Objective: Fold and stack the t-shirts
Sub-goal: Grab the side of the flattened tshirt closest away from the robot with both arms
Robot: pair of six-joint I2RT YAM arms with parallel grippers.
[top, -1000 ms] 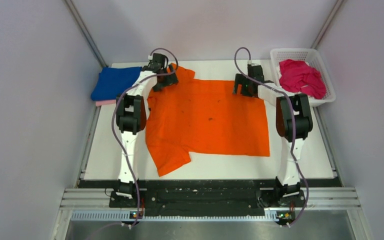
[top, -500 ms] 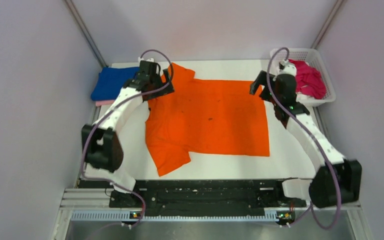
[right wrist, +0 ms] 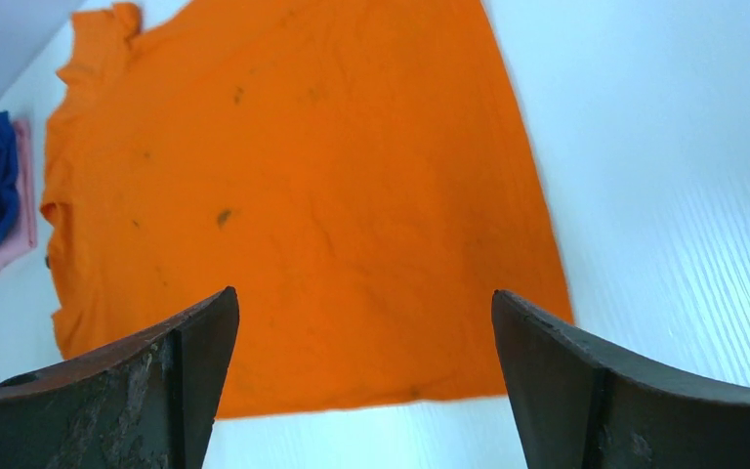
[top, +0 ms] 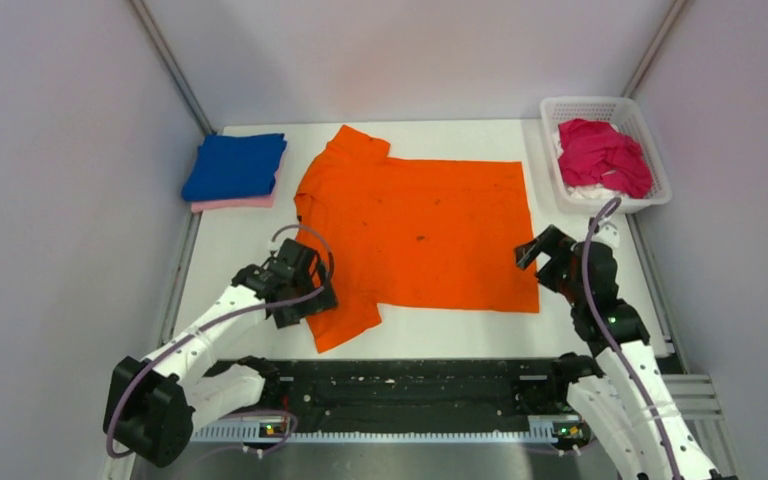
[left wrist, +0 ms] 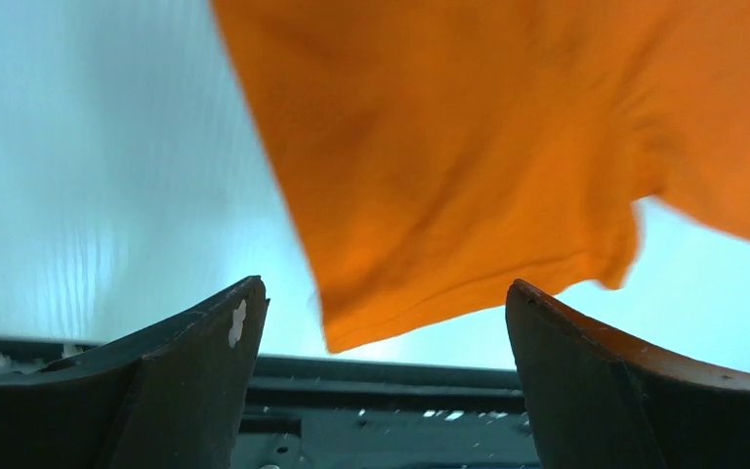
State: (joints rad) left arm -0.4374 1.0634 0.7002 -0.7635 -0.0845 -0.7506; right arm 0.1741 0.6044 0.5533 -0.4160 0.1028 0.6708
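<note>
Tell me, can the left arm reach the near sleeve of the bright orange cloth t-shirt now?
Probably yes: the open left gripper is right at the sleeve of the bright orange cloth t-shirt, with nothing between.

The white counter [top: 440,330] carries an orange shirt [top: 420,230] spread flat, collar toward the left arm's side and hem toward the right. Its nearer sleeve lies straight ahead of the left jaws, the sleeve's corner between them in the left wrist view [left wrist: 469,147], with bare counter [left wrist: 107,176] off to their left. The shirt's body spreads ahead of the right jaws [right wrist: 303,195], its hem edge running toward the right-hand one, bare counter [right wrist: 664,147] beyond it. Well past the left jaws and to their left lies a pink shirt [top: 230,204] with a folded blue shirt [top: 235,165] on it. Past the right jaws, to their right, stands a white basket [top: 604,102]
</note>
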